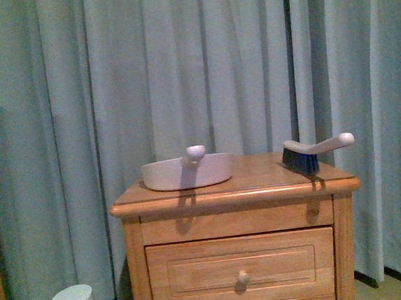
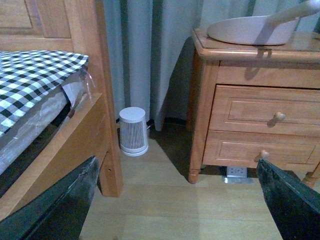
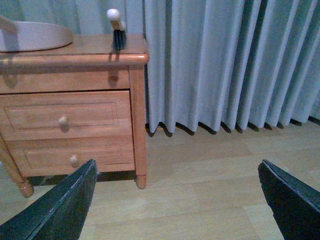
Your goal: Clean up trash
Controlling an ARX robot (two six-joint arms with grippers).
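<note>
Pale plastic dustpan (image 1: 188, 173) and blue-bristled hand brush (image 1: 313, 147) lie on wooden nightstand (image 1: 259, 180) | step, judged: approach | left gripper (image 2: 176, 161), right gripper (image 3: 177, 162) spread wide, empty | next: reach for handles

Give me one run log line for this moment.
dustpan, brush: on nightstand, untouched | left tool: open, empty | right tool: open, empty

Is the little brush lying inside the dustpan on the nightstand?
No, the brush rests on the nightstand top, well apart from the dustpan.

Dim, bluish, grainy; soft frontal shadows.
</note>
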